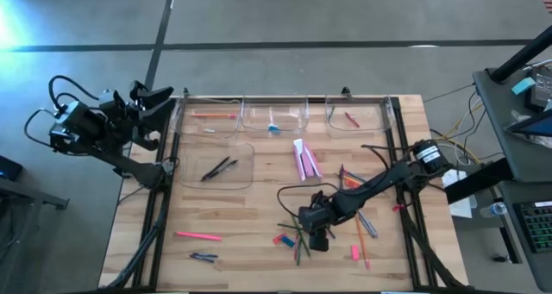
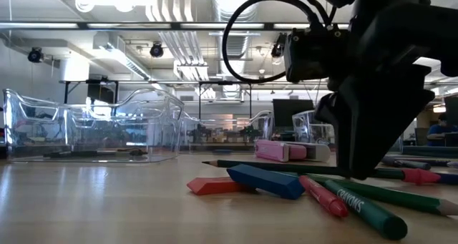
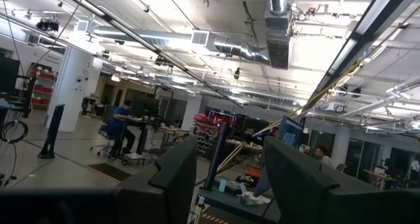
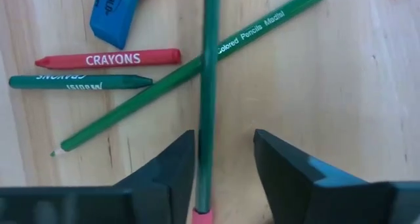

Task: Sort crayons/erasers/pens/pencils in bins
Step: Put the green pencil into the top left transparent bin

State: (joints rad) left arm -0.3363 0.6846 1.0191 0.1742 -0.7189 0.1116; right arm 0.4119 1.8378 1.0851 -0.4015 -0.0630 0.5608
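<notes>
**Right gripper straddles a green pencil near the front of the desk**

Right gripper (image 1: 316, 236) is down on the desk (image 1: 233, 212), in the loose pile of sticks at the front, and its two fingers (image 4: 174, 171) stand on either side of a green pencil (image 4: 209, 86) with a pink end. One finger looks to be touching the pencil and the other stands a little off it, so the jaws are still apart and nothing is lifted. That pencil lies across a second green colored pencil (image 4: 269, 23); just beside them lie a red crayon (image 4: 108, 58) and a green crayon (image 4: 79, 83), side by side.

Taking the right gripper as the landmark: a blue eraser (image 2: 266, 181) lies just beside it on the wood, touching a red eraser (image 2: 215, 186), with the red crayon (image 2: 325, 196) and the green crayon (image 2: 361, 201) close by. A pink eraser (image 1: 354, 253) sits near it on the other side. Farther back from it a pink pack (image 1: 304, 160) rests mid-desk. Well beyond, along the far edge, stand three clear bins (image 1: 274, 113), with a fourth, squarer bin (image 1: 220, 165) holding dark pens nearer in.

Left gripper (image 1: 151, 100) hangs off the far left corner of the desk, well apart from the right one, fingers parted and empty.
</notes>
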